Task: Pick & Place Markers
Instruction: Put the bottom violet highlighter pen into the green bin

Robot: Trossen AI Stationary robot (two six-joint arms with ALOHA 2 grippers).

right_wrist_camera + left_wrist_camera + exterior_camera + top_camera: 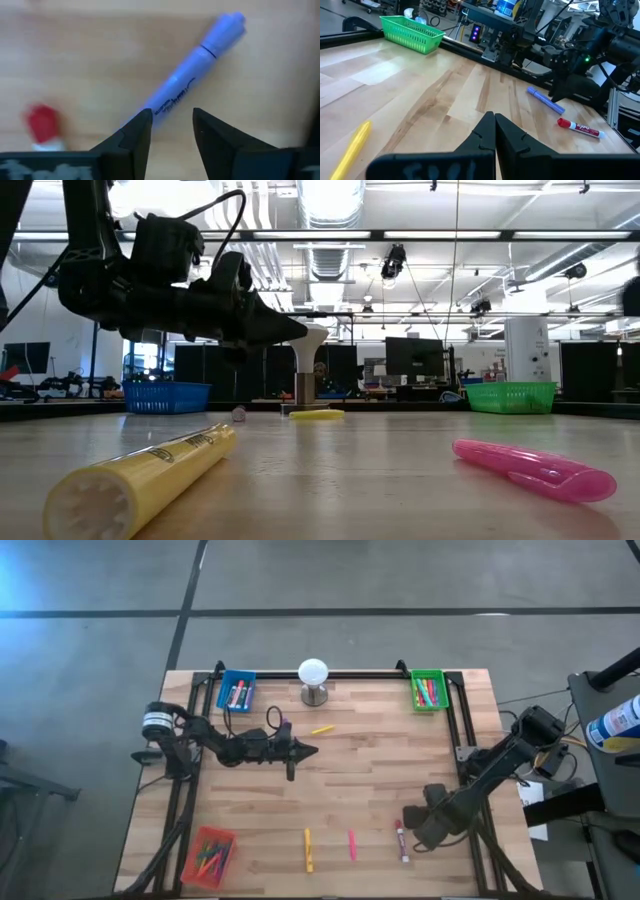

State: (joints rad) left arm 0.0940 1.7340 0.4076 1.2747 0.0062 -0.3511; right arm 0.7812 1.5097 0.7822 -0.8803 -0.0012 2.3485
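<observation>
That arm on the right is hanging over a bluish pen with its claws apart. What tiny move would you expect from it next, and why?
Probably a short drop, then closing. The right gripper is open just above the purple-blue marker, whose near end sits between its fingers but is not yet pinched. Lowering a little would likely put the barrel squarely between them. The left gripper waits shut over mid-table.
</observation>
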